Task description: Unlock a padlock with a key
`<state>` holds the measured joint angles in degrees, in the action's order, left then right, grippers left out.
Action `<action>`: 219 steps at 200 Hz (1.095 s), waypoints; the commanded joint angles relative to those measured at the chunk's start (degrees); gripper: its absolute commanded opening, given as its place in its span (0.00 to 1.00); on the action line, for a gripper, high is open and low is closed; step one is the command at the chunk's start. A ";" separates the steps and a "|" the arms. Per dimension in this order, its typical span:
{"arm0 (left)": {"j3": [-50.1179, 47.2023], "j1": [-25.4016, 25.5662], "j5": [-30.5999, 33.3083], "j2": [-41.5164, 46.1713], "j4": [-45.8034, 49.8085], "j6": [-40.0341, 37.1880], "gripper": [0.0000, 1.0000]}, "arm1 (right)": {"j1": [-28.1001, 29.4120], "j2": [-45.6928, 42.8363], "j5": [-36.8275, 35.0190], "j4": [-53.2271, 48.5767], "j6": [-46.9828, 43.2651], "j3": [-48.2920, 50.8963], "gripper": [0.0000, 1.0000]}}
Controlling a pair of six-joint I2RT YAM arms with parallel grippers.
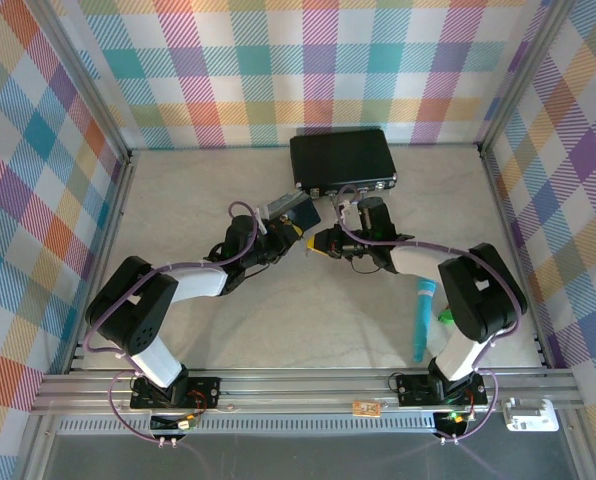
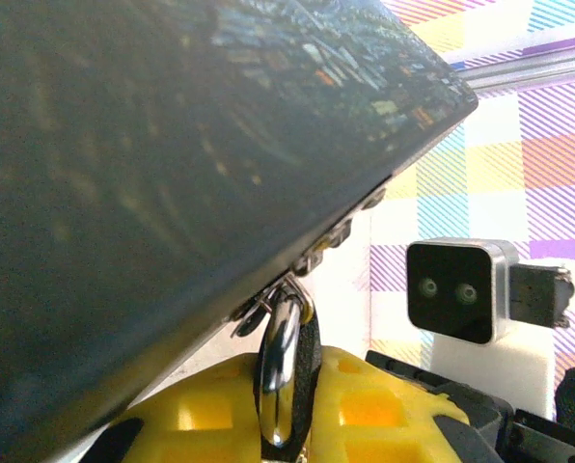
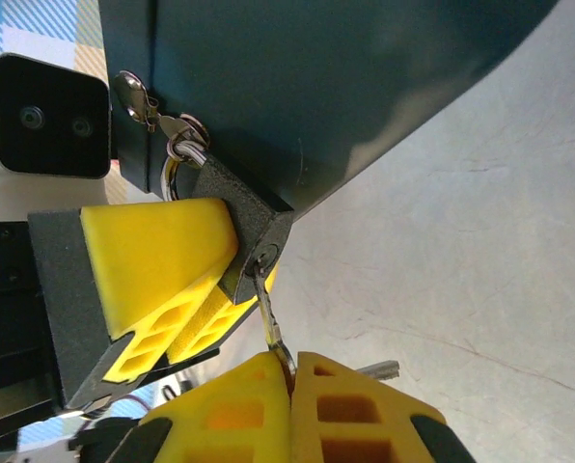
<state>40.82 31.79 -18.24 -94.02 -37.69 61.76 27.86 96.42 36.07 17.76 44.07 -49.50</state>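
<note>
A pale stone-patterned bench (image 1: 228, 330) carries the things, inside checked coloured walls. At its far side lies a flat black briefcase with silver latches (image 1: 343, 160). Just in front of it, a dark blue painted tin (image 3: 365, 96) is tilted, with one edge up, between the two arms. A long turquoise pen-like stick (image 1: 421, 318) lies near the right arm's base, well apart from the rest.

The small blackish boxy padlock (image 3: 244, 227) hangs at the tin's edge. Its metal shackle (image 2: 280, 371) passes through the tin's clasp. The left pincer (image 2: 287, 420) is clamped on the padlock body with its yellow pads. The thin silvery key (image 3: 271, 323) stands in the keyhole. The right pincer (image 3: 292, 395) is pressed together on the key's head.
</note>
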 commanded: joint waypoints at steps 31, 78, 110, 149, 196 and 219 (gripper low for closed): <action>2.37 3.20 -14.73 -0.96 -4.27 0.79 0.00 | -0.96 0.90 0.73 5.00 -4.80 -3.51 0.00; 2.32 2.48 -18.13 -1.54 -10.28 4.85 0.00 | -3.84 6.65 12.76 20.90 8.29 -2.69 0.00; 1.93 1.27 -21.47 1.36 -5.75 2.40 0.00 | -4.51 9.46 14.92 23.72 12.04 -2.28 0.00; 1.91 1.25 -24.29 3.38 -4.68 0.33 0.00 | -4.58 13.23 16.15 27.25 17.07 -2.88 0.00; 1.28 1.40 -24.56 3.51 -5.83 -0.41 0.00 | -4.78 13.85 14.92 24.93 17.76 -4.11 0.00; 2.34 1.52 -23.69 2.69 -4.34 -1.62 0.00 | -4.47 13.46 12.39 24.10 19.94 -4.34 0.00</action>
<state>41.34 29.80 -28.01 -94.00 -37.56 63.11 22.76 109.03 58.46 40.66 61.12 -50.48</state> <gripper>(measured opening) 0.119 0.050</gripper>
